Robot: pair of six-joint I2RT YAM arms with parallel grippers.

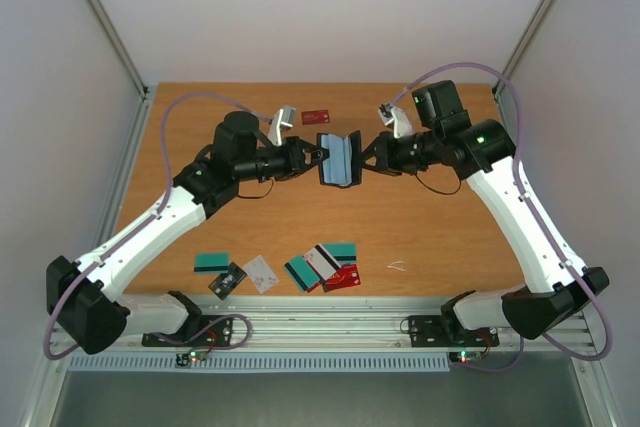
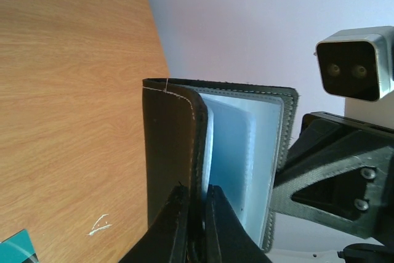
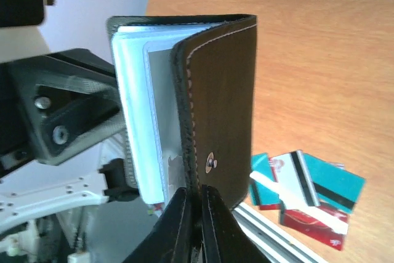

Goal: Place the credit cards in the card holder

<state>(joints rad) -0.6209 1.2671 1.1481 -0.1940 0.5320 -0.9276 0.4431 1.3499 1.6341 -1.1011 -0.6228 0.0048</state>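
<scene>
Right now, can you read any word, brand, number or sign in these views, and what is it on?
No text is readable in any view.
card holder: no lettering shows on its covers or sleeves.
near red card: white print, too blurred to read.
black card: pale marks, too small to read.
far red card: too small to read.

A wooden table lies below the left fingers. In the left wrist view a small white scratch shows on the wood to the left of those fingers. Pale walls rise beyond the fingers, with grey metal posts at the far corners. A ribbed metal rail runs along the table's near edge, well to the near side of them.
</scene>
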